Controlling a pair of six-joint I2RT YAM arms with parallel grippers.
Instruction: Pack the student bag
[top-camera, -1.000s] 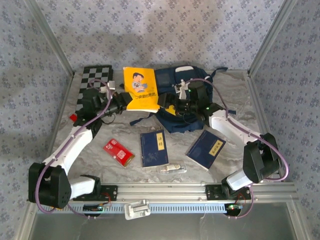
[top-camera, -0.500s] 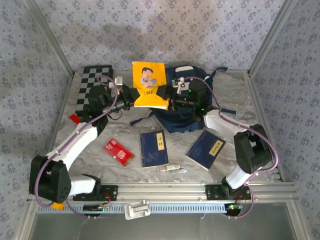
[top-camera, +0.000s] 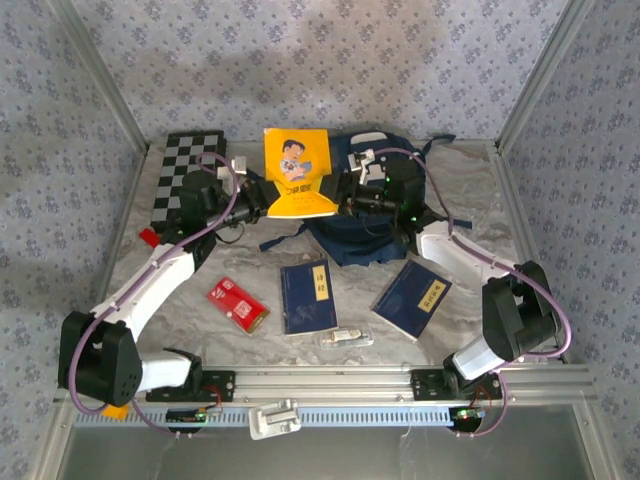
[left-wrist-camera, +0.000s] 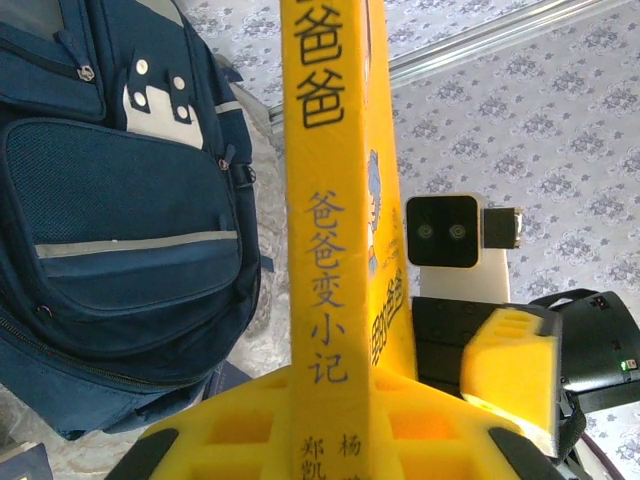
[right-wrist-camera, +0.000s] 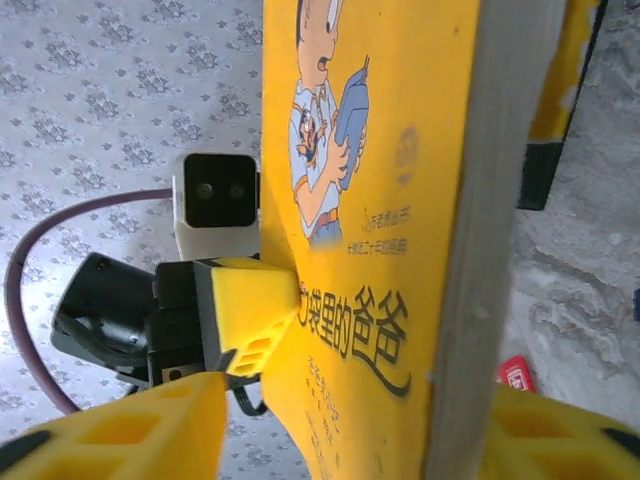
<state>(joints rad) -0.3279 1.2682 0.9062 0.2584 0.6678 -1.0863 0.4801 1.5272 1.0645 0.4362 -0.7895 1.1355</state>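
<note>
A yellow picture book (top-camera: 298, 172) stands upright above the table, between my two grippers. My left gripper (top-camera: 268, 198) is shut on its spine (left-wrist-camera: 325, 250). From the other side, my right gripper (top-camera: 335, 195) straddles the book's page edge (right-wrist-camera: 480, 250), jaws open, with a gap between one finger (right-wrist-camera: 120, 435) and the cover. The student bag (top-camera: 350, 245), navy with white trim, lies behind and beneath the right arm. Its front pocket (left-wrist-camera: 120, 220) faces the left wrist camera.
Two flat dark blue books (top-camera: 308, 295) (top-camera: 412, 298) lie in the middle of the table. A red packet (top-camera: 237, 304) is left of them and a small clear item (top-camera: 345, 337) nearer the front rail. A checkerboard (top-camera: 185, 175) lies at the back left.
The left gripper has moved the yellow book a little to the right. The right gripper has come up to its right edge and its jaws have narrowed around it.
</note>
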